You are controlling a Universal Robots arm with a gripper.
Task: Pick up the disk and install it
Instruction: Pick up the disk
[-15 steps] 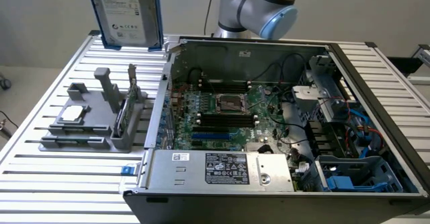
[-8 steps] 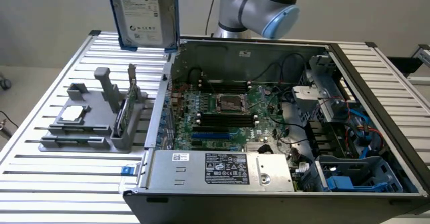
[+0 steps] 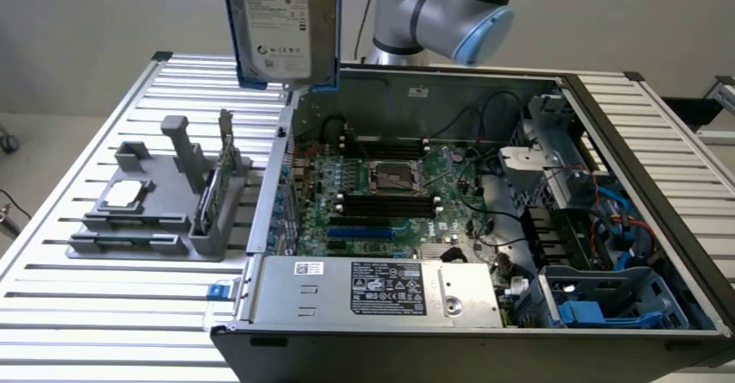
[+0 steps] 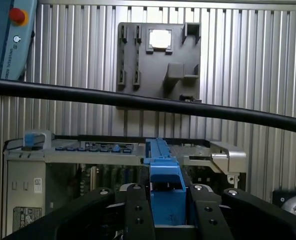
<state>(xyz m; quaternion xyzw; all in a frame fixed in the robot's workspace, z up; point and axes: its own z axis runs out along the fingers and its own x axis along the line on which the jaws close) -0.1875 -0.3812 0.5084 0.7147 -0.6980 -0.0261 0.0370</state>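
Half-open fingers [image 4: 136, 215] snug around the disk [image 3: 282, 21]

open pc case [image 3: 460, 340] on slatted table [image 3: 103, 323], mobo [image 3: 391, 195] + psu [image 3: 373, 290] inside. grey holder [image 3: 126, 247] at ext view's left w/ square chip [image 3: 123, 195] & upright green card [image 3: 213, 195].

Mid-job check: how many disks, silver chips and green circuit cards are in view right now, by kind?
disk: 1, clamped in the gripper
silver chip: 1
green circuit card: 1
Total: 3
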